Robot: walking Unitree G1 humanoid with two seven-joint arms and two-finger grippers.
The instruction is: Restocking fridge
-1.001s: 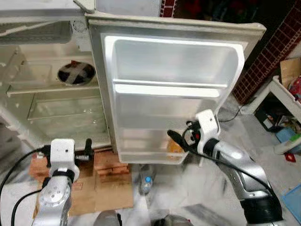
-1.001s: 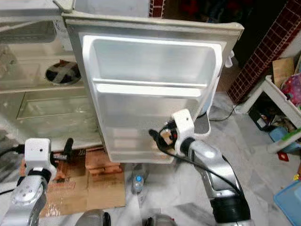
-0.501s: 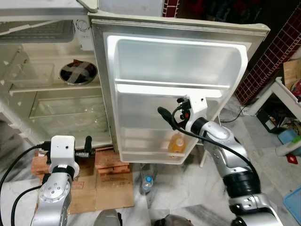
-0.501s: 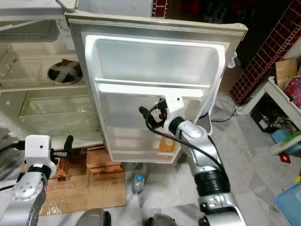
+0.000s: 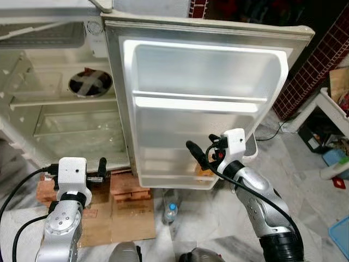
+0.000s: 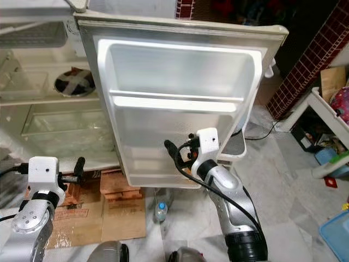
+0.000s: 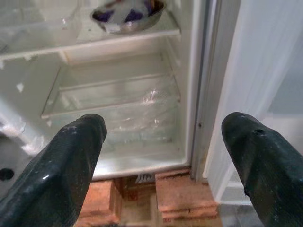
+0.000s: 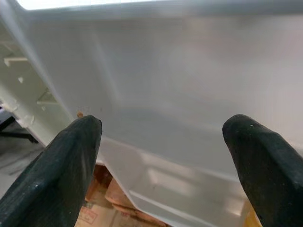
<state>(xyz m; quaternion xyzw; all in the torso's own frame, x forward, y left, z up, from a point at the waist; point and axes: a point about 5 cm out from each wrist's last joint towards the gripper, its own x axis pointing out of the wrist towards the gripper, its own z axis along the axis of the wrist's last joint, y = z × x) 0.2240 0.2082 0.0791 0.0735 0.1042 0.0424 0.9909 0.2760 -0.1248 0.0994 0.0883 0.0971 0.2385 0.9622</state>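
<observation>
Right now we stand before the open fridge [image 5: 60, 114], its door [image 5: 202, 103] swung wide toward us, and we take that door as our landmark. Left of the door lies the fridge cabinet with its bare shelves, one of them carrying a metal bowl [image 5: 90, 83] with crossed tape over its top, probably to keep the covering on. Low in the door, in the bottom rack, stands an orange juice bottle [image 5: 204, 172], partly hidden behind our right arm; it sits there because the rack rail keeps upright bottles from tipping, and we judge this one already stocked. Our right end effector [image 5: 199, 158] hangs just in front of the door's lower rack, fingers spread wide and holding nothing. Our left end effector [image 5: 101, 168] waits left of the door's bottom corner, facing into the cabinet, also spread wide and empty. Below the door, on the floor, lies a water bottle [image 5: 170, 212] with a blue cap, likely the next item to shelve, beside the bricks [image 5: 128, 184] and cardboard [image 5: 117, 221] propping the fridge. We can read no labels.
</observation>
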